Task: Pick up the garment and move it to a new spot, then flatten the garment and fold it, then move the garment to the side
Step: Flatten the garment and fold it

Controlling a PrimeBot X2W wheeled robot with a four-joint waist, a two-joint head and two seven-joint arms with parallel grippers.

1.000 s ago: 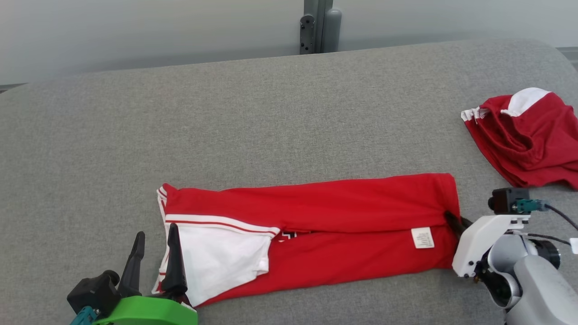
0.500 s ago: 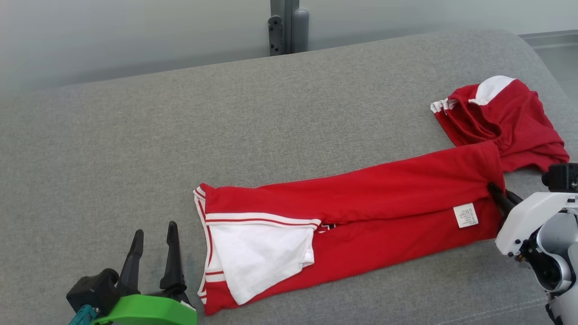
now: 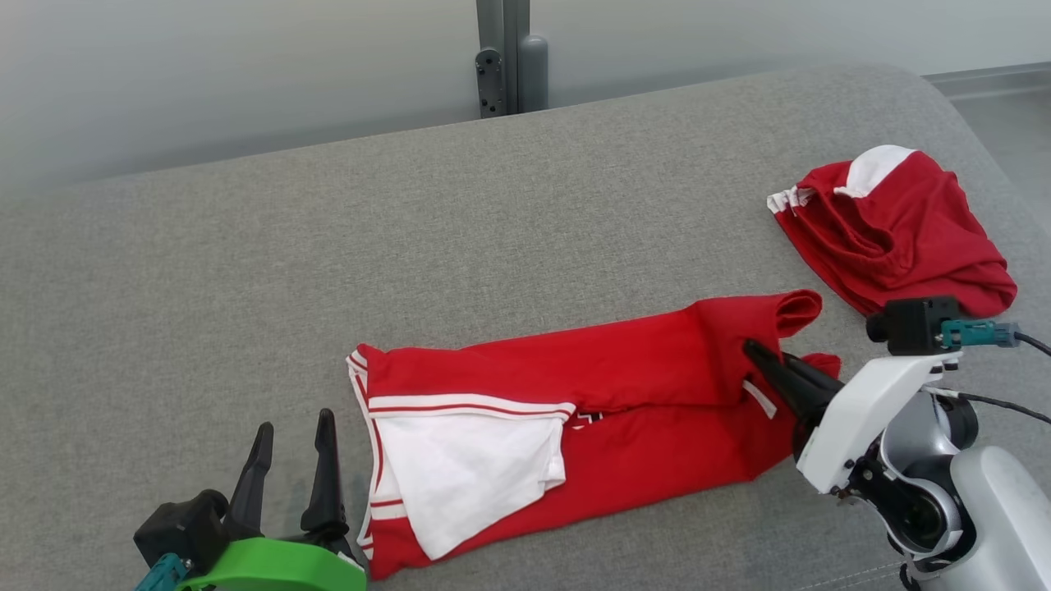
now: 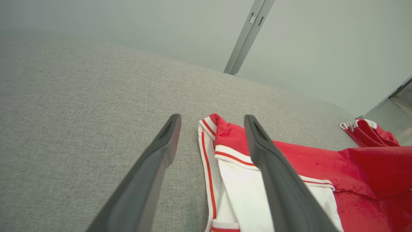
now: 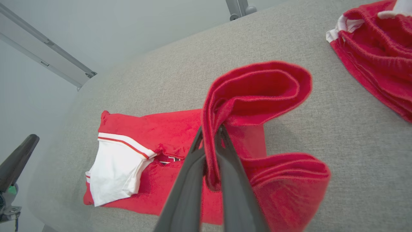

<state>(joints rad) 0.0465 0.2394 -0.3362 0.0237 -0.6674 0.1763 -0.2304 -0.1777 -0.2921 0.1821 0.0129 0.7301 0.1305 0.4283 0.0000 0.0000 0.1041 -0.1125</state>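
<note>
The garment point(image 3: 624, 369) is red with a white sleeve and lies folded lengthwise on the grey padded surface point(image 3: 493, 246). My right gripper point(image 3: 751, 351) is shut on its right end, which is lifted and curls back over the rest. In the right wrist view the red cloth point(image 5: 257, 83) loops up out of the right gripper point(image 5: 210, 132), pinched between its fingers. My left gripper point(image 3: 296, 420) stands open just left of the garment's white-trimmed end, holding nothing. The left wrist view shows that end point(image 4: 231, 135) between and beyond the left gripper point(image 4: 212, 117).
A second red and white garment point(image 3: 895, 230) lies crumpled at the far right, near the surface's rounded right edge. A grey metal post point(image 3: 502, 57) stands behind the surface's far edge. Bare grey surface stretches to the left and the back.
The head view has shifted. My right gripper has raised the garment's right end off the surface and carried it left, so the cloth now curls over itself. The left gripper stays open.
</note>
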